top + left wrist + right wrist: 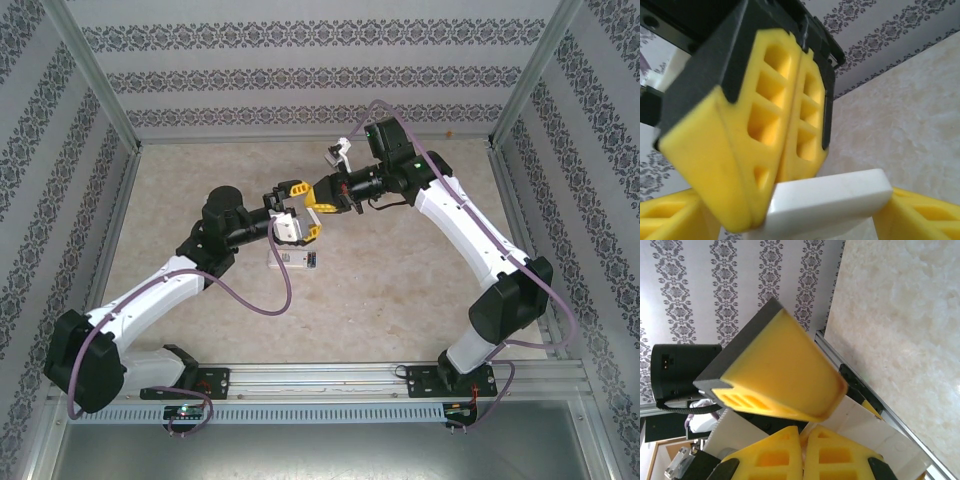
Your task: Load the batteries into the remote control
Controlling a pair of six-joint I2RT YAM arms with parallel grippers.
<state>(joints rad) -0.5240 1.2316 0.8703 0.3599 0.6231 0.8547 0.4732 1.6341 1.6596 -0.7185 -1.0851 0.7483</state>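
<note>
My two grippers meet in mid-air over the middle of the table. In the left wrist view the end of a white slab, the remote control (830,197), lies between the yellow fingers of my left gripper (810,220) and touches the right-hand finger. Its other corner is covered, so a grip cannot be made out. My right gripper (775,185) is shut, its fingertips against that covered corner. From above, the left gripper (305,212) and the right gripper (315,198) are tip to tip. In the right wrist view, the right gripper (805,435) is shut under one left finger (785,370). The batteries are out of view.
A flat white item with dark print (295,260) lies on the beige table (420,280) just below the grippers. Patterned walls and metal posts (520,75) enclose the table on three sides. A metal rail (330,378) runs along the near edge by the arm bases.
</note>
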